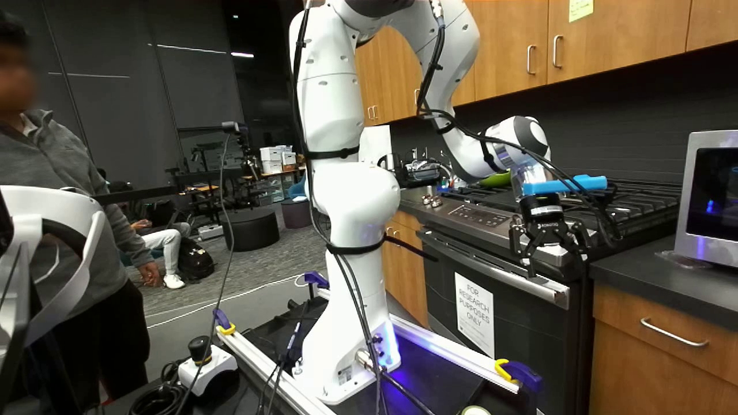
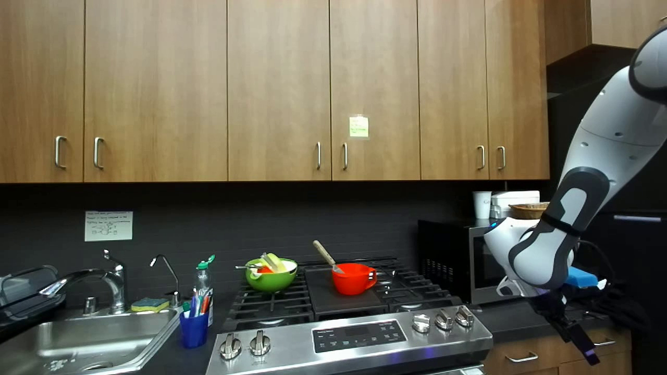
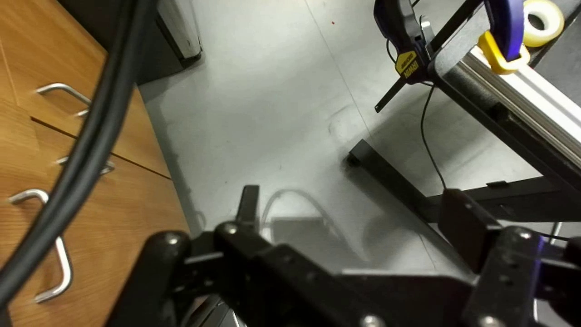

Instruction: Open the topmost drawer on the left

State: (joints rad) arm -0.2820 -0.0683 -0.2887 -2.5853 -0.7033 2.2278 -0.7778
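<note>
The topmost drawer [image 1: 631, 314] has a shallow brown wooden front under the dark counter and is shut. Its slim silver bar handle [image 1: 671, 335] is in plain view. In an exterior view the drawer [image 2: 513, 346] is right of the stove, with another drawer beside it. My gripper [image 1: 554, 262] points down, empty and apart from the handle, with its fingers spread. In an exterior view the gripper [image 2: 578, 341] overlaps the right-hand drawer. In the wrist view the open fingers [image 3: 358, 218] show floor between them. A silver handle [image 3: 67, 268] shows at the left, partly behind a cable.
The oven [image 1: 496, 288] with its long handle stands left of the drawer. A microwave [image 1: 712, 196] is on the counter. A cable [image 3: 100, 127] crosses the wrist view. The robot's stand has a rail [image 3: 531, 95] with a clamp [image 3: 506, 36]. A person [image 1: 63, 242] stands behind.
</note>
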